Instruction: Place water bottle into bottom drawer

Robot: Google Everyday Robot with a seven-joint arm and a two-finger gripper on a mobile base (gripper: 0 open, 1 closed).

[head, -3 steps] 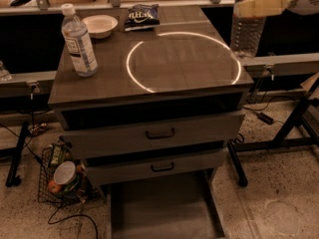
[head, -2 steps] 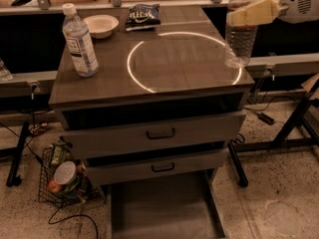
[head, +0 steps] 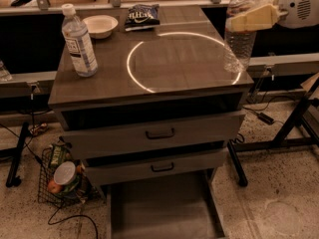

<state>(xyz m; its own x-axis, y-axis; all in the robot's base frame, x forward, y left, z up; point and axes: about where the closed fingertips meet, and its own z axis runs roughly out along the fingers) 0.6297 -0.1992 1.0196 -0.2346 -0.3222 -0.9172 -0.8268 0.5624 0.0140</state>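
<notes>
water bottle (head: 240,45) between fingers (head: 251,18), by cabinet (head: 174,71) edge

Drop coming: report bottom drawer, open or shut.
Open: bottom drawer juts out, floor showing. Gripper holds water bottle above right edge of cabinet.

The desk (head: 99,86) is a grey cabinet whose top bears a bright ring of light (head: 149,86). On its left side stands a fat clear bottle (head: 79,43) with a large white label, upright; just behind it sits a white bowl (head: 99,25), and a dark snack bag (head: 141,16) lies at the back middle. Two upper drawers (head: 149,136) with black handles stand slightly open. On the floor left of the desk, a wire basket (head: 62,180) holds a can and packets. The claw (head: 238,23) hangs over the desk's right edge.
</notes>
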